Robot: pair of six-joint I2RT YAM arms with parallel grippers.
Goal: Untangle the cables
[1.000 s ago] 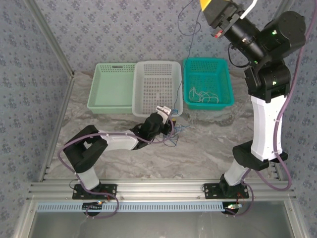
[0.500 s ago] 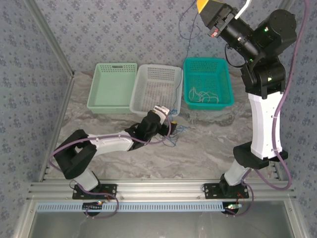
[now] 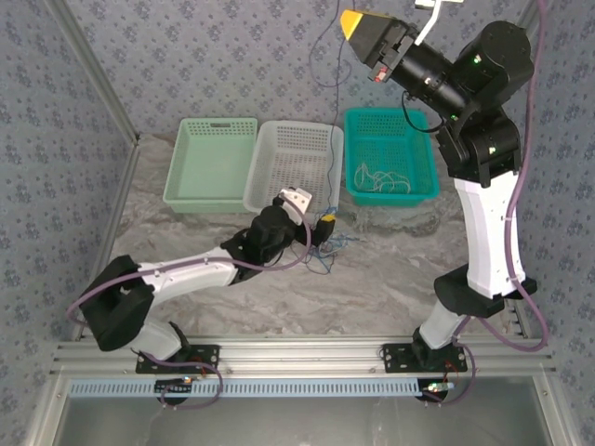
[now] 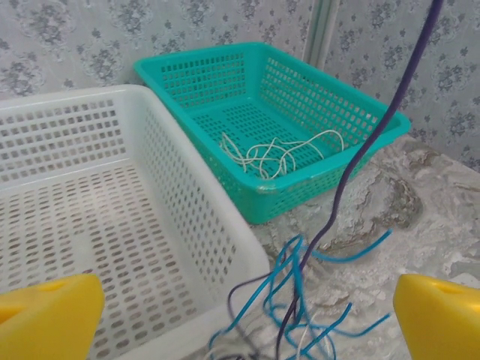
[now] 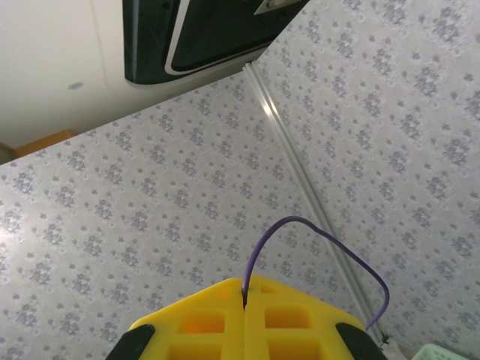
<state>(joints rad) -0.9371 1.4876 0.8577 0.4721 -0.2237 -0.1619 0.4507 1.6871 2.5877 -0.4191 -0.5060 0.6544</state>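
Note:
A tangle of blue cables [image 3: 327, 245] lies on the marble table just in front of the white basket. My left gripper [image 3: 313, 213] hovers low over it, open, and its yellow fingertips [image 4: 49, 315] stand wide apart on either side of the blue loops [image 4: 300, 274]. A dark purple cable [image 4: 360, 150] rises taut out of the tangle. It runs up [image 3: 332, 111] to my right gripper [image 3: 359, 22], held high near the back wall. The right gripper [image 5: 245, 291] is shut on the purple cable partway along. Whitish cables [image 3: 381, 177] lie in the teal basket.
Three baskets stand in a row at the back: light green [image 3: 177, 181], white [image 3: 257, 177] and teal [image 3: 429, 167]. The white basket's corner [image 4: 225, 247] sits right next to the tangle. Patterned walls close in the left, back and right.
My left gripper has opened wide and let go of the tangle as its arm stretched out. The right gripper has swung left, still high, with the purple cable.

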